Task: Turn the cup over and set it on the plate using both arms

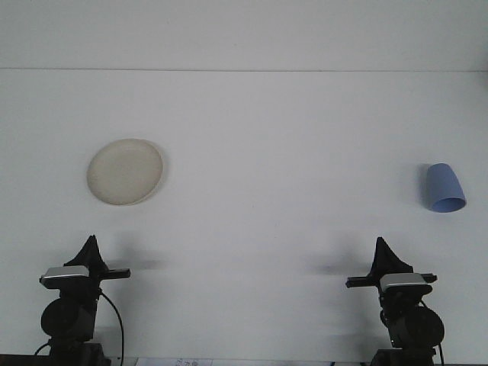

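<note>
Front view. Blue cup point(444, 188) lies on its side at the far right of the white surface point(282, 152), wider open end toward the camera and slightly right, narrow base pointing away. Cream plate point(125, 171) sits flat at the left, well apart from the cup, about half the width of the surface between them. Nothing rests on the plate.

Both arms are parked low at the near edge. Left hand point(91, 252) is below and just left of the plate's centre; right hand point(380, 255) is below and left of the cup. Each shows as a dark pointed tip above its wrist housing. Neither touches or carries anything. The fingers of both hands are closed.

Judgement: the layout gives each arm its own side. The right arm is nearer the cup and would likely pick it up and turn it; the plate lies in the left arm's reach, so a transfer near the centre looks probable. No step of the task is done yet.

Surface is plain white and matte, with faint shadows beside both hands. A thin horizontal line marks where it meets the pale back wall point(244, 34). No other objects visible.
</note>
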You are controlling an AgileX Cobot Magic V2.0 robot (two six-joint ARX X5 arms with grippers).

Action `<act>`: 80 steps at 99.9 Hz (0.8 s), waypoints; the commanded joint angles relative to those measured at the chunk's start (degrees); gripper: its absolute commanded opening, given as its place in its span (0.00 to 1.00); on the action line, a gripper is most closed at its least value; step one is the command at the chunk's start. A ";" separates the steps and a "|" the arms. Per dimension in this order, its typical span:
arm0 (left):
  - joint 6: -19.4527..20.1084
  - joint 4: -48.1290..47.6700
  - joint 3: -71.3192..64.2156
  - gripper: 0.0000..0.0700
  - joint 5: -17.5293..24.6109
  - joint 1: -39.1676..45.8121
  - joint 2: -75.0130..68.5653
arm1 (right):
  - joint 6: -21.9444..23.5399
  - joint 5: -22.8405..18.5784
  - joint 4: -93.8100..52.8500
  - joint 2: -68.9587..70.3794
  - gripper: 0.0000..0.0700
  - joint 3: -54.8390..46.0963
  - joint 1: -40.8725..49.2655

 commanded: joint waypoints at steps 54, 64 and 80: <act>-0.52 0.59 -1.09 0.02 -0.13 0.11 -0.09 | 15.32 9.05 -0.44 0.96 0.00 6.80 0.07; -0.50 0.59 -1.09 0.02 -0.13 0.11 -0.09 | 12.04 10.58 -3.26 4.72 0.00 14.27 0.07; -0.52 0.57 -1.09 0.02 -0.13 0.11 -0.09 | 6.12 10.62 -8.28 14.71 0.43 27.28 0.07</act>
